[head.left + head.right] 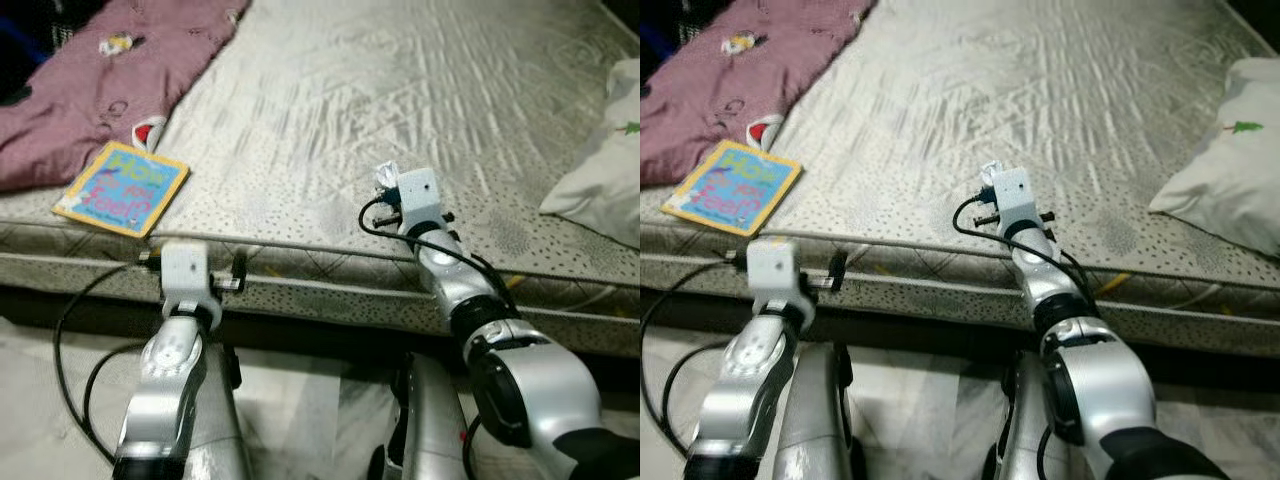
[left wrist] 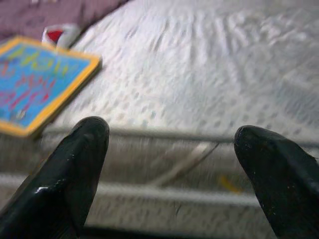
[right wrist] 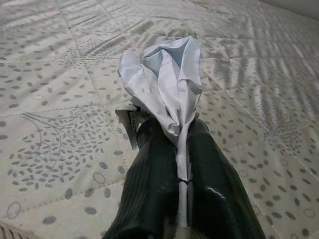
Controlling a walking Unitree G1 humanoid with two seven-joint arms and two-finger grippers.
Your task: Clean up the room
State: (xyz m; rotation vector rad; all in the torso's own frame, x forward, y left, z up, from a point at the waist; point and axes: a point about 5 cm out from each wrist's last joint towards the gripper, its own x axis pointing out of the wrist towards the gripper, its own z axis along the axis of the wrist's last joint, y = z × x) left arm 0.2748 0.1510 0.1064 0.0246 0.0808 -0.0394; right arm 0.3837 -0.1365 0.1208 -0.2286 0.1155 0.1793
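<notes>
The right gripper [image 3: 179, 149] is clamped on a crumpled white paper [image 3: 167, 82], whose bunched end sticks out past the fingertips while a thin strip runs down between the two black fingers [image 3: 149, 189]. In the head views this gripper sits at the centre of the frame, over the near part of the bed [image 1: 400, 90], with the paper [image 1: 385, 178] showing just above the wrist camera housing.

The left gripper [image 2: 172, 149] has its fingers [image 2: 75, 164] wide apart and holds nothing. It sits in the lower left of the head views [image 1: 190, 275], at the bed's front edge.

A book [image 1: 122, 188] with a blue cover and yellow border lies flat at the left of the frame, near the bed's front edge. Part of it rests on a maroon blanket [image 1: 90, 90] that spreads into the upper left corner. A white pillow [image 1: 1230, 160] lies at the right edge of the frame. The bed's cover is pale with a small grey leaf print.
</notes>
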